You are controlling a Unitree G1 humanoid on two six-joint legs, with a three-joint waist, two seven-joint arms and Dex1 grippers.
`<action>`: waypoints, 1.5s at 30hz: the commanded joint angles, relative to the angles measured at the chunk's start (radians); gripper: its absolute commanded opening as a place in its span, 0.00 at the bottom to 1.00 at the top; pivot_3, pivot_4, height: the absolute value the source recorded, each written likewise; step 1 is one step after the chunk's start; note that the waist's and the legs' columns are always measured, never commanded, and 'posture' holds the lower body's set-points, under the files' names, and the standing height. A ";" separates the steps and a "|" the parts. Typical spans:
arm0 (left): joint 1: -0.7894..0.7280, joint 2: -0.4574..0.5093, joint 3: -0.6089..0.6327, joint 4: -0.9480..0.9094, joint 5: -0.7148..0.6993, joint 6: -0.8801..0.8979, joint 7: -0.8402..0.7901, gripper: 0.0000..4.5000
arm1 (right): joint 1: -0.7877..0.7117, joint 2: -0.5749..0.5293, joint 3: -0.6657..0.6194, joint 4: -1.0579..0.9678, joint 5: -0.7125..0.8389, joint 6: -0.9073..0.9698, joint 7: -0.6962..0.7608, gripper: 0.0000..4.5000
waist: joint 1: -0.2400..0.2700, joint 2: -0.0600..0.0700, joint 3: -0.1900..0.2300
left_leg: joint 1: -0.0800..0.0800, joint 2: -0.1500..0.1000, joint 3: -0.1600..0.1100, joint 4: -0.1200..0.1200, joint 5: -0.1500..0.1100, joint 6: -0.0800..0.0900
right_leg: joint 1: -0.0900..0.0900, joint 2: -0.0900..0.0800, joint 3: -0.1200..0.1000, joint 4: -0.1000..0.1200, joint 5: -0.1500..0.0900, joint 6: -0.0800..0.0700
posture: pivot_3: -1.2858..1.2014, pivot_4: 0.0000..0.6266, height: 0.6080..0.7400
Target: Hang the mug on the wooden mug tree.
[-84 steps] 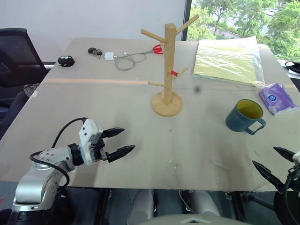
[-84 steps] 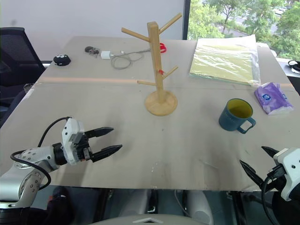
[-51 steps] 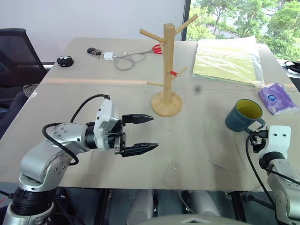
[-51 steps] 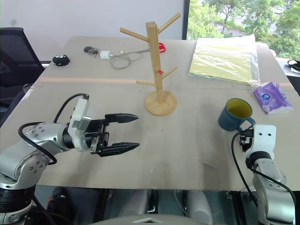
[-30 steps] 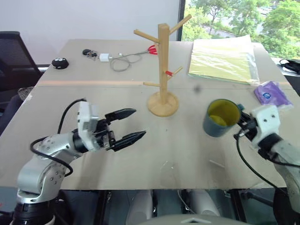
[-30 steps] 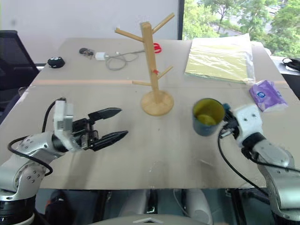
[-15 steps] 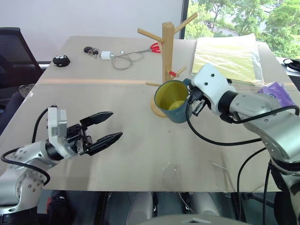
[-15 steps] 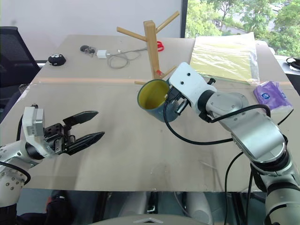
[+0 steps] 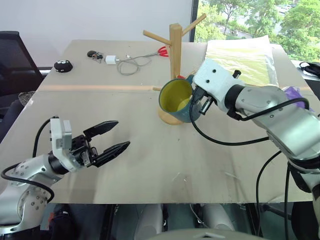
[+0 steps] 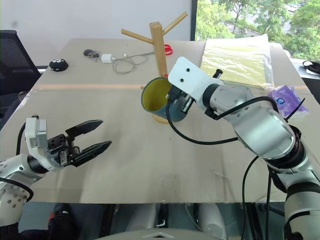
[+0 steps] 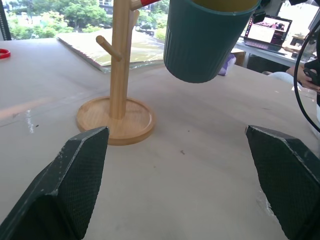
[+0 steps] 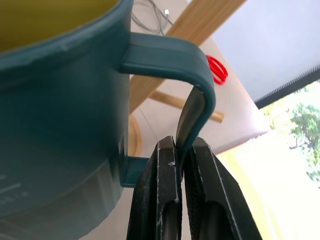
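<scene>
The table (image 9: 150,165) is covered with a pale beige sheet, and a faint pink line runs across it from side to side. Behind the table is a plain white wall, and to the right of it a window (image 9: 250,20) with green trees outside. A black office chair (image 9: 12,55) stands at the far left corner.

At the far edge lie a small black object (image 9: 63,65), a white charger with a grey cable (image 9: 122,62) and red scissors (image 9: 162,50). A yellow-green plastic folder (image 9: 240,55) lies at the far right, and a purple tissue pack (image 10: 286,98) is near it.

The wooden mug tree (image 9: 174,45) stands upright near the middle of the table. The mug (image 9: 178,100) is in the air just in front of the post, tilted so its yellow inside faces the camera. The right gripper (image 12: 179,165) holds it, with both fingers pressed together on the handle. The left gripper (image 9: 111,140) hovers over the near left part of the table, its fingers spread apart and holding nothing.
</scene>
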 commanded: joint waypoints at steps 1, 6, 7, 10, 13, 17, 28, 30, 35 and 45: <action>0.006 -0.003 0.034 -0.032 -0.006 -0.028 0.001 1.00 | -0.049 0.003 0.005 0.010 -0.037 -0.050 0.018 0.01 | 0.000 0.000 0.000 | 0.000 0.000 0.000 0.000 0.000 0.000 | 0.000 0.000 0.000 0.000 0.000 0.000 | 0.52 0.24 1.00; 0.028 -0.005 0.069 -0.052 -0.067 -0.011 -0.015 1.00 | -0.077 0.031 0.020 0.084 -0.070 -0.097 0.031 0.01 | -0.001 0.000 0.000 | 0.000 0.000 0.000 0.000 0.000 0.000 | 0.000 0.000 0.000 0.000 0.000 0.000 | 0.52 0.24 1.00; 0.038 -0.002 0.082 -0.063 -0.098 0.006 -0.023 1.00 | -0.080 0.036 0.022 0.094 -0.075 -0.106 0.034 0.01 | -0.002 0.000 0.000 | 0.000 0.000 0.000 0.000 0.000 0.000 | 0.000 0.000 0.000 0.000 0.000 0.000 | 0.52 0.24 1.00; 0.066 0.014 0.128 -0.087 -0.188 0.055 -0.031 1.00 | -0.082 0.053 0.028 0.120 -0.087 -0.128 0.049 0.01 | -0.002 0.000 0.000 | 0.000 0.000 0.000 0.000 0.000 0.000 | 0.000 -0.001 0.000 0.000 0.000 0.000 | 0.52 0.24 1.00; 0.076 0.025 0.172 -0.095 -0.232 0.079 -0.023 1.00 | -0.081 0.066 0.034 0.143 -0.105 -0.151 0.065 0.01 | -0.001 0.000 0.000 | 0.000 0.001 0.000 0.000 0.000 0.000 | 0.000 -0.002 0.000 0.000 0.000 0.000 | 0.52 0.24 1.00; 0.091 0.022 0.212 -0.102 -0.258 0.092 -0.012 1.00 | -0.078 0.079 0.040 0.165 -0.124 -0.177 0.085 0.01 | -0.001 0.000 0.000 | 0.000 0.000 0.000 0.000 0.000 0.000 | 0.000 0.000 0.000 0.000 0.000 -0.001 | 0.52 0.24 1.00; 0.123 -0.019 0.225 -0.131 -0.271 0.079 0.026 1.00 | -0.027 0.094 0.002 0.215 -0.146 -0.218 0.150 0.41 | -0.001 0.000 0.000 | 0.000 0.000 0.001 0.000 0.000 0.000 | 0.000 0.000 0.000 0.000 0.000 -0.001 | 0.52 0.24 1.00; 0.130 -0.020 0.216 -0.144 -0.277 0.088 0.027 1.00 | 0.016 0.052 -0.061 0.133 -0.086 -0.181 0.209 0.64 | 0.003 0.000 0.000 | 0.000 0.000 0.001 0.000 0.000 0.000 | 0.000 0.000 0.000 0.000 0.000 -0.001 | 0.52 0.24 1.00; 0.136 -0.018 0.134 -0.159 -0.214 0.092 0.048 1.00 | 0.148 0.054 -0.348 -0.052 0.105 -0.076 0.290 0.74 | 0.000 0.000 0.000 | 0.000 0.000 0.001 -0.001 0.000 0.000 | 0.000 -0.001 0.000 -0.001 0.000 0.000 | 0.52 0.24 1.00; 0.108 0.039 -0.021 -0.062 0.035 0.079 0.092 1.00 | 0.770 -0.048 -0.843 -0.210 0.314 -0.220 0.492 0.92 | 0.009 -0.003 -0.001 | 0.003 0.000 -0.001 -0.001 -0.003 0.004 | 0.004 0.000 0.000 -0.002 -0.001 -0.001 | 0.52 0.24 1.00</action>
